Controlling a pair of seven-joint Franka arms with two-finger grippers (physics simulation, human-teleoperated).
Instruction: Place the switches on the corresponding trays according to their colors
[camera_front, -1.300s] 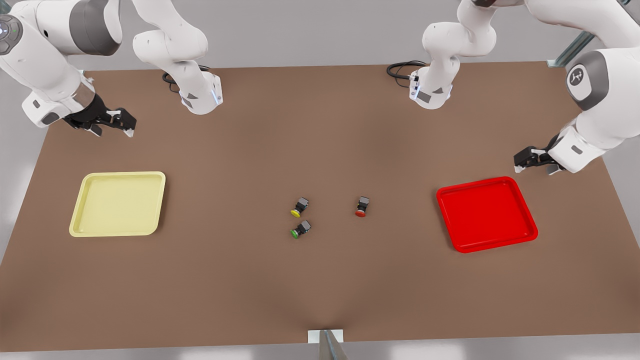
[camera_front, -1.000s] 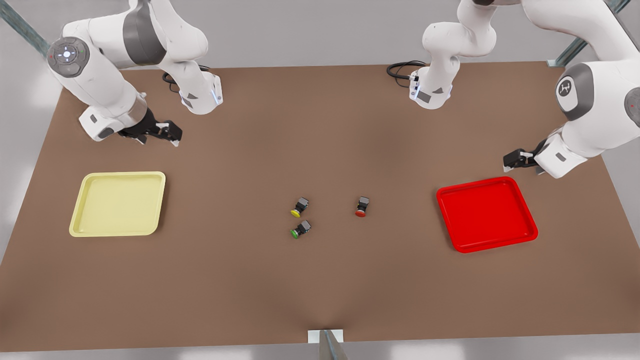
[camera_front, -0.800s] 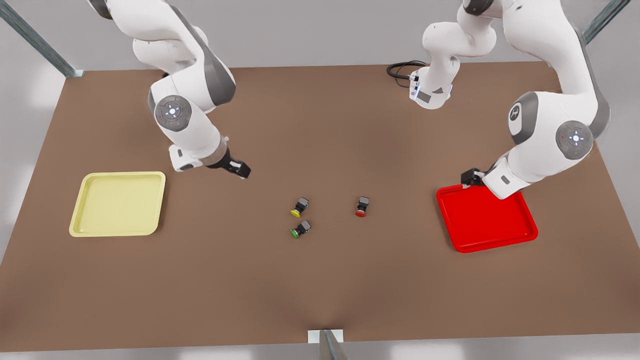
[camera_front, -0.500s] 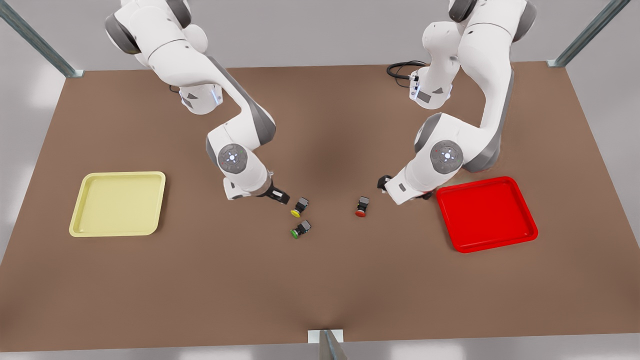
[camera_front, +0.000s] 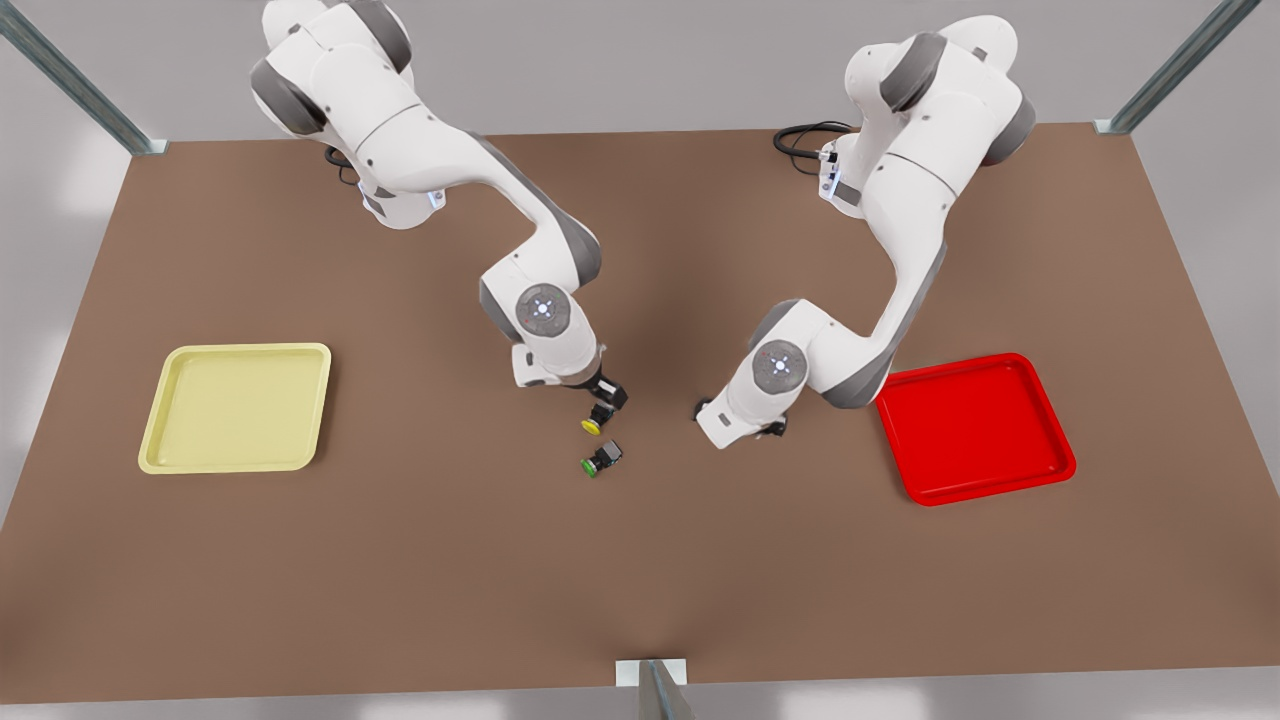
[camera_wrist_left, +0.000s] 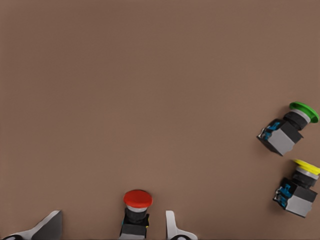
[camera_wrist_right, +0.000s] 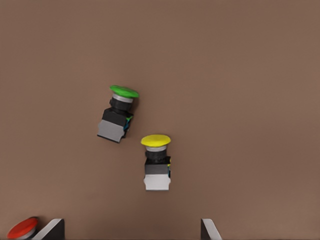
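Grippers both spread, nothing grasped yet. Left gripper (camera_wrist_left: 112, 227) straddles red switch (camera_wrist_left: 136, 212), over table (camera_front: 640, 560) near red tray (camera_front: 975, 428). Right gripper (camera_wrist_right: 132, 230) hangs above yellow switch (camera_wrist_right: 156, 161), fingers wide apart. Green switch (camera_wrist_right: 117, 111) just beside yellow one, not wanted. Pale yellow tray (camera_front: 238, 407) well apart, bare. Judgement: both pickups and both placements left.

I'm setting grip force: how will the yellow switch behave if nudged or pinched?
The yellow switch lies on its side, so a nudge may swing it in an arc on its round cap. Its blocky body looks rigid, with flat faces that should suit the open right claw. It is probably light and easily knocked.
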